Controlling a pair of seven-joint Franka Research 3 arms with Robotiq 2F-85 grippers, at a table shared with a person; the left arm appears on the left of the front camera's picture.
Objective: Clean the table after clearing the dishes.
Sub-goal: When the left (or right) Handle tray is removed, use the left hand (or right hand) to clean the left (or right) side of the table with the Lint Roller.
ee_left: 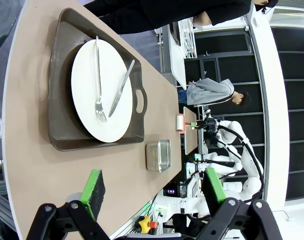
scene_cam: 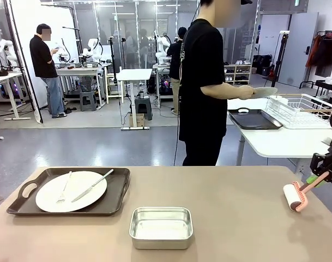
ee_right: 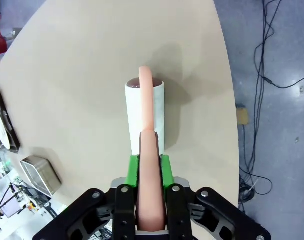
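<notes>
In the front view, the tan bench (scene_cam: 236,218) is seen with a dark tray (scene_cam: 119,188) at its left, on which a white plate (scene_cam: 46,199) is carried with a fork (scene_cam: 63,188) and a knife (scene_cam: 92,185) laid across it. A steel pan (scene_cam: 161,226) is set near the middle front, apart from the tray. At the right edge, the right pincer (scene_cam: 318,176) is closed on the pink handle of a lint roller (scene_cam: 294,196), whose roll is lowered to the bench top. Behind the bench, a second plate (scene_cam: 264,91) is held by a person (scene_cam: 201,93) over a white bench (scene_cam: 280,143), where a second tray (scene_cam: 254,119) and a wire rack (scene_cam: 302,109) are placed.

In the left wrist view, the left pincer (ee_left: 154,186) is held wide open and empty above the bench edge, short of the tray (ee_left: 62,135) and pan (ee_left: 158,156).

In the right wrist view, the roller handle is clamped between the green pads (ee_right: 133,170), and the pan (ee_right: 39,175) is seen well to the side.
</notes>
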